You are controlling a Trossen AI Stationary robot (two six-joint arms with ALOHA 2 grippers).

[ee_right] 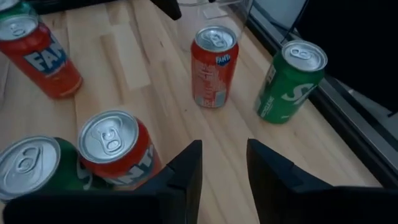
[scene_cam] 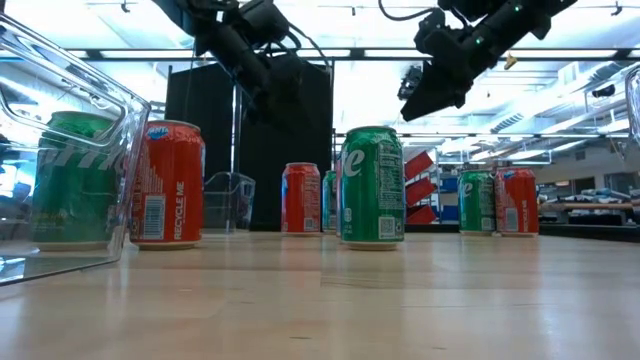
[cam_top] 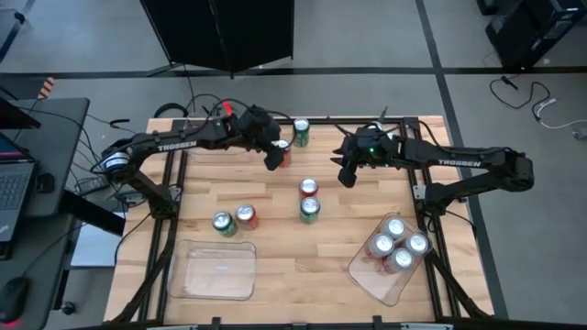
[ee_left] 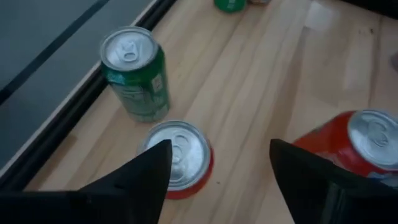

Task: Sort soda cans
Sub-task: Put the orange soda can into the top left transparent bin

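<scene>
Soda cans stand upright on the wooden table (cam_top: 275, 238). At the far edge are a red can (cam_top: 284, 152) and a green can (cam_top: 301, 131). In the middle stand a red can (cam_top: 308, 188) and a green can (cam_top: 310, 209). To the near left are a green can (cam_top: 223, 223) and a red can (cam_top: 246, 216). My left gripper (ee_left: 217, 168) hangs open above the far red can (ee_left: 180, 155). My right gripper (ee_right: 224, 165) hovers over the table's middle, slightly open and empty. Several silver-topped cans (cam_top: 396, 244) stand in a clear tray (cam_top: 367, 278).
An empty clear tray (cam_top: 213, 269) lies at the near left. Another clear tray (scene_cam: 228, 200) stands at the far left. Black frame rails (cam_top: 174, 183) border the table. Bare wood lies between the two near trays.
</scene>
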